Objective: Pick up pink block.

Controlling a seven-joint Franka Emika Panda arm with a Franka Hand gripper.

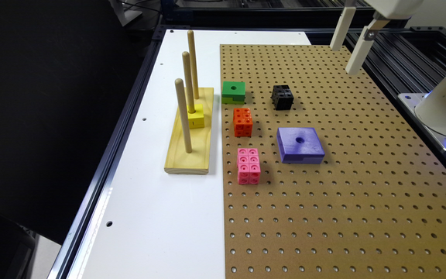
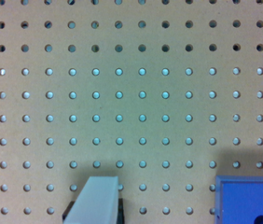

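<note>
The pink block (image 1: 248,166) stands on the brown pegboard (image 1: 343,201) near its edge on the exterior view's left, a 2 by 3 face of round sockets turned upward. My gripper (image 1: 349,44) hangs high above the pegboard's far corner on the exterior view's right, well away from the pink block. It is open, and in the wrist view nothing shows between the gripper's (image 2: 186,200) two white fingers (image 2: 96,200) except bare pegboard and part of the purple block.
An orange cube block (image 1: 242,122), a green block (image 1: 233,92), a black cube block (image 1: 282,97) and a flat purple block with a hole (image 1: 299,144) (image 2: 243,200) lie around the pink one. A wooden three-peg stand (image 1: 190,131) holding a yellow block (image 1: 195,116) stands on the white table.
</note>
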